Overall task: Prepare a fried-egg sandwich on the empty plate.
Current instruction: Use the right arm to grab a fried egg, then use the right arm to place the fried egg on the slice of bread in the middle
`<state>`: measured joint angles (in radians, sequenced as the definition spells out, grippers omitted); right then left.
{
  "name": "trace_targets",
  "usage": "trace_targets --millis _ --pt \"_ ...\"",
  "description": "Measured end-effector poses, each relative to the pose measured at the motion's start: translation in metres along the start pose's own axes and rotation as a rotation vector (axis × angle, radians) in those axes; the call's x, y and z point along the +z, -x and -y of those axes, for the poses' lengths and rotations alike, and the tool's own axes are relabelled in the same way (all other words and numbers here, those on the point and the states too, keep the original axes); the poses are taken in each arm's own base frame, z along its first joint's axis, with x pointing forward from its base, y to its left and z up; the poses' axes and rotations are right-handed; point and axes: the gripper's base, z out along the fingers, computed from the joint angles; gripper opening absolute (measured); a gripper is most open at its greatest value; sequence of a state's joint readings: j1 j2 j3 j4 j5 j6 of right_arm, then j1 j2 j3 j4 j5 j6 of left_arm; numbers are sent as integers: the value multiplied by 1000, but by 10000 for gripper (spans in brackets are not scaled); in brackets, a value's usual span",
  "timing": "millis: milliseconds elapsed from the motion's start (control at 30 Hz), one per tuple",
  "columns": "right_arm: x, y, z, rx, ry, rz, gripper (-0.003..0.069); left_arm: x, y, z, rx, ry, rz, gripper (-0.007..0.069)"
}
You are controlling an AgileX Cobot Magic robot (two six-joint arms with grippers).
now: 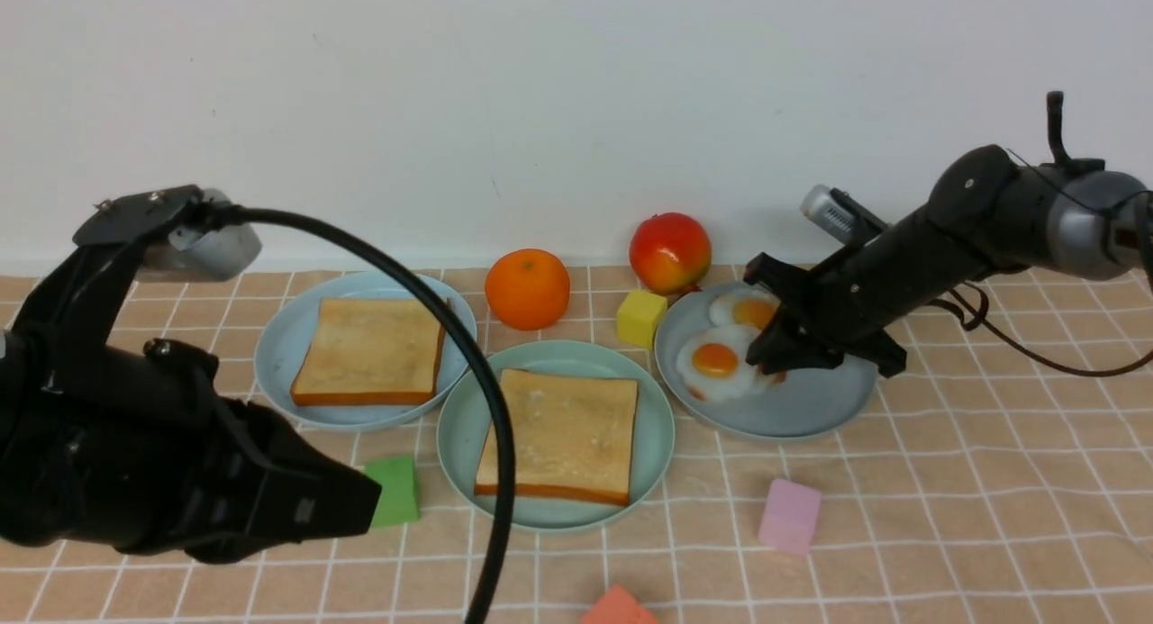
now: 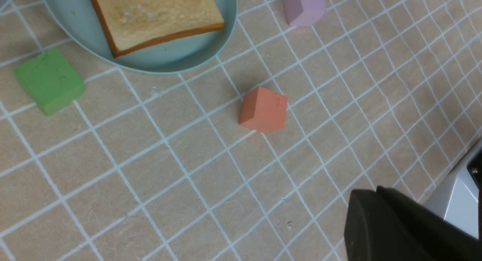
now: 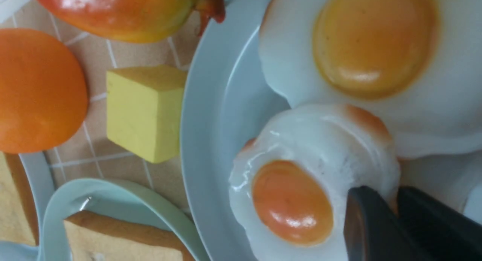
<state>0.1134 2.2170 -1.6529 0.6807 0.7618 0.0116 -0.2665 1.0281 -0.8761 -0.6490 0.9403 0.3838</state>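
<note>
Right wrist view: my right fingers (image 3: 371, 223) clamp the rim of the nearer egg (image 3: 301, 185) on the grey plate (image 3: 211, 140); my left fingers (image 2: 391, 227) are clenched, empty.

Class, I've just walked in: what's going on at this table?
The right gripper pinches the edge of the nearer fried egg on the grey-blue plate. One toast slice already lies on the mint-green plate; the other toast slice waits on the pale blue plate. The left gripper hangs shut, holding nothing.
</note>
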Motion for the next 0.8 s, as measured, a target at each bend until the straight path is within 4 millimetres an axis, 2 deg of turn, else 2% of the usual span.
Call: trace_targets --millis 100,200,300,400,467,500,533,567,600,667,800 --pt "-7 1 -2 -41 -5 4 89 0 0 0 0 -1 -4 29" --pt "-26 0 -13 -119 23 18 89 0 -1 0 0 -4 -11 31" --pt "-47 -6 -39 -204 95 38 89 0 -1 1 0 -6 -14 36" --pt "-53 -25 -72 -304 184 17 89 0 0 0 3 4 -2 39" --pt "-43 -43 -93 -364 230 -20 89 0 1 -1 4 9 9 39" --pt "-42 -45 -95 -368 234 -25 89 0 1 -1 4 10 12 39" --pt "-28 -62 -109 -414 250 -68 89 0 1 -1 4 12 15 40" --pt "-28 -62 -109 -414 252 -66 89 0 1 -1 4 12 15 40" --pt "-14 -74 -116 -432 255 -102 89 0 2 -1 4 13 18 42" --pt "5 -85 -119 -442 247 -129 89 0 2 -1 4 13 18 47" --pt "30 -92 -114 -432 220 -144 104 0 1 -2 8 18 16 51"
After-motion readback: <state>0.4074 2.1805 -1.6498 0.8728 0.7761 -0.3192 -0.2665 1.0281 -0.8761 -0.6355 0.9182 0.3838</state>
